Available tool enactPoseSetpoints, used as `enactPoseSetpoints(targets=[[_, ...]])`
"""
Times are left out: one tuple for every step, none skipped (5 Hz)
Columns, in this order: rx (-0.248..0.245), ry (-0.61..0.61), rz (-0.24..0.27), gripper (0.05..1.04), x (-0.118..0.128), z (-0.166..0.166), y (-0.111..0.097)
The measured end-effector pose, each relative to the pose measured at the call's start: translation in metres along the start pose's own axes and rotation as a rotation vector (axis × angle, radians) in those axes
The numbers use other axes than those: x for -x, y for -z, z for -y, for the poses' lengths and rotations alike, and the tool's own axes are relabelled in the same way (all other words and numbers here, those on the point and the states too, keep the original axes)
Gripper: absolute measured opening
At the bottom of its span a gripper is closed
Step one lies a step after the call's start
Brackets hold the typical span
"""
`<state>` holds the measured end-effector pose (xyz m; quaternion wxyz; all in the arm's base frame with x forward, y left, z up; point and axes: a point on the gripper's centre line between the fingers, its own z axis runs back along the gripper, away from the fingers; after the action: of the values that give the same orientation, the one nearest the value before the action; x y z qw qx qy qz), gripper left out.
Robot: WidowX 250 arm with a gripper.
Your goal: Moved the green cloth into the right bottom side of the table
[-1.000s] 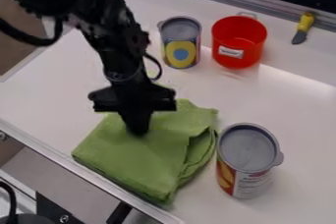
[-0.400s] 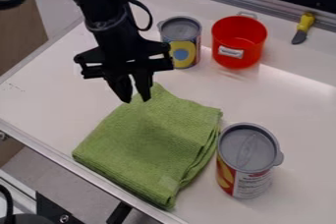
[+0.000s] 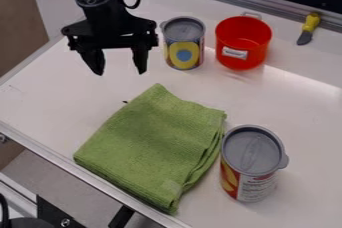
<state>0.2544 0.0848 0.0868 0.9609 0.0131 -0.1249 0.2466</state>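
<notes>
- In the camera view, your black two-finger gripper (image 3: pixel 120 72) hangs above the table (image 3: pixel 294 102), its 2 fingers spread wide with nothing between them.
- You have the folded green cloth (image 3: pixel 150 144) lying along the table's lower edge, its right side close by the grey-lidded snack canister (image 3: pixel 250 164) (whether they touch, you can't tell).
- The step in hand looks like clearing a released cloth; lift straight up before swinging away, so neither fingertip snags a fold.
- If you want it farther right, pinch all the layers at 1 edge, keep the pull low and slow, and steer around that canister, which could tip.
</notes>
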Motion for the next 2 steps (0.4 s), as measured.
enactPoseSetpoints(targets=[[-0.008, 0.088, 0.024, 0.999, -0.0204, -0.0120, 0.0092], [-0.011, 0.143, 0.035, 0.999, -0.0275, -0.0034, 0.0129]])
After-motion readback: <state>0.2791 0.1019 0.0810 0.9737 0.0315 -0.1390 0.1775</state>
